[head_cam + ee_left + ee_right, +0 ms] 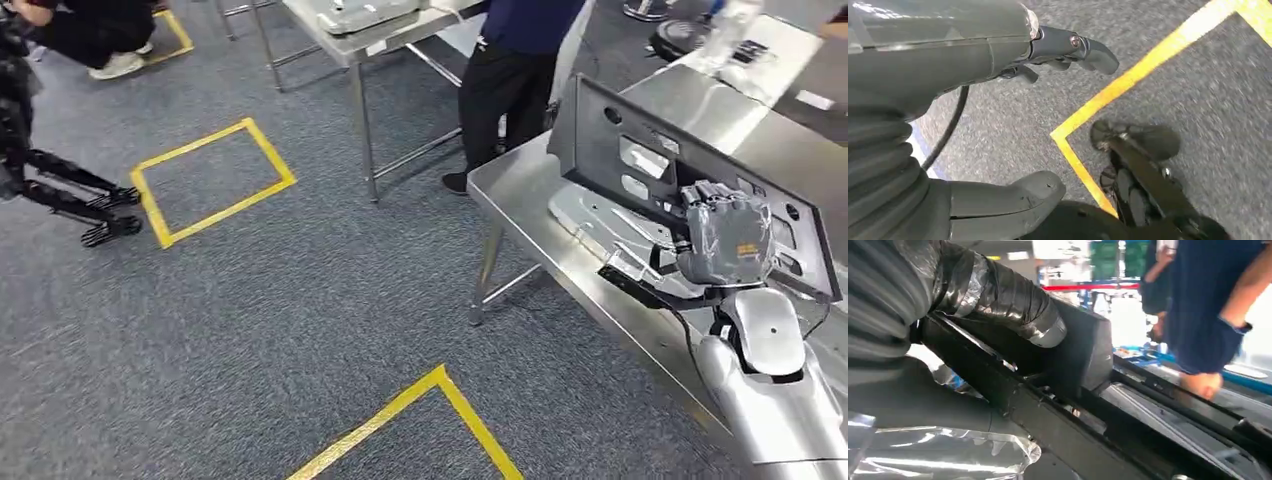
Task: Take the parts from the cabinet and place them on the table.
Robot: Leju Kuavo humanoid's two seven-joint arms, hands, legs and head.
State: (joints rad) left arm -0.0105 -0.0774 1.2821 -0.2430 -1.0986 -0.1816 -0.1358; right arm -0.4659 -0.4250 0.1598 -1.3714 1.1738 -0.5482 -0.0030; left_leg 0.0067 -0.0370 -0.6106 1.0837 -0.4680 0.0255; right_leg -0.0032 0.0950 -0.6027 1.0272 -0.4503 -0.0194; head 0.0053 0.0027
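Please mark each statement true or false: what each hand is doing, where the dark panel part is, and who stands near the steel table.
1. The right hand grips the dark panel part. True.
2. The panel lies flat on the carpet. False: it stands tilted over the steel table.
3. The left hand holds a part. False: it holds nothing, above the carpet.
4. A person stands beside the table. True.

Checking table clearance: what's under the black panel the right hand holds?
A pale grey moulded part lies on the steel table beneath the tilted black panel held by the right hand. The panel hides its far portion.
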